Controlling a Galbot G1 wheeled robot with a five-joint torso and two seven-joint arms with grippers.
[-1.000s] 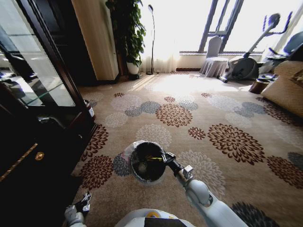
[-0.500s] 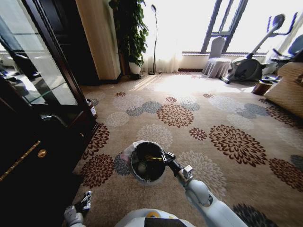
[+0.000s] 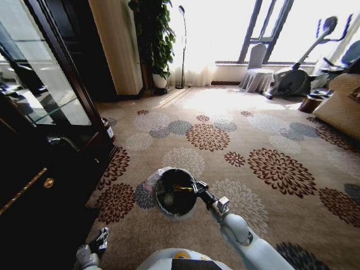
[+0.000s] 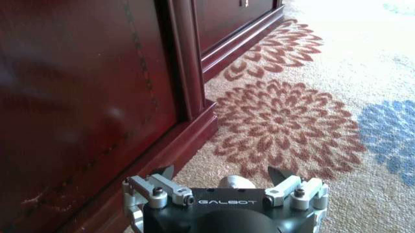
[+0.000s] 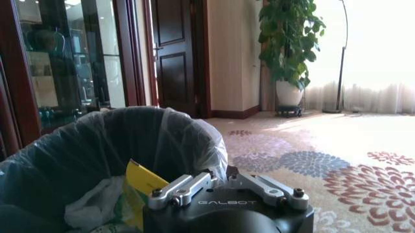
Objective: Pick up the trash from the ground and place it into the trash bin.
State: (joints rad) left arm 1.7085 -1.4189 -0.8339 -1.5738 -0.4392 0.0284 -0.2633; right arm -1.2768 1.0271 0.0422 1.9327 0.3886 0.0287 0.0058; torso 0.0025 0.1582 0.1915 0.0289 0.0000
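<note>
The right gripper point(image 3: 198, 188) is held at the near rim of the trash bin point(image 3: 163, 203), a small round black bin lined with a whitish translucent bag, which is seen standing on the patterned carpet point(image 3: 264, 135) just ahead of the pincer. In the right wrist view the fingers point(image 5: 181, 190) are drawn close together at the liner's edge; whether the liner is pinched or the jaws are simply closed cannot be told. Just beyond the fingertips, inside the bin, a yellow wrapper point(image 5: 139, 187) is seen upright against the wall, with a white plastic bag point(image 5: 94, 206) beside it.

The left gripper point(image 4: 224, 182) is parked low beside the dark wooden cabinet point(image 4: 84, 97), its jaws spread and empty. The right arm is judged much the nearer to the bin.
</note>
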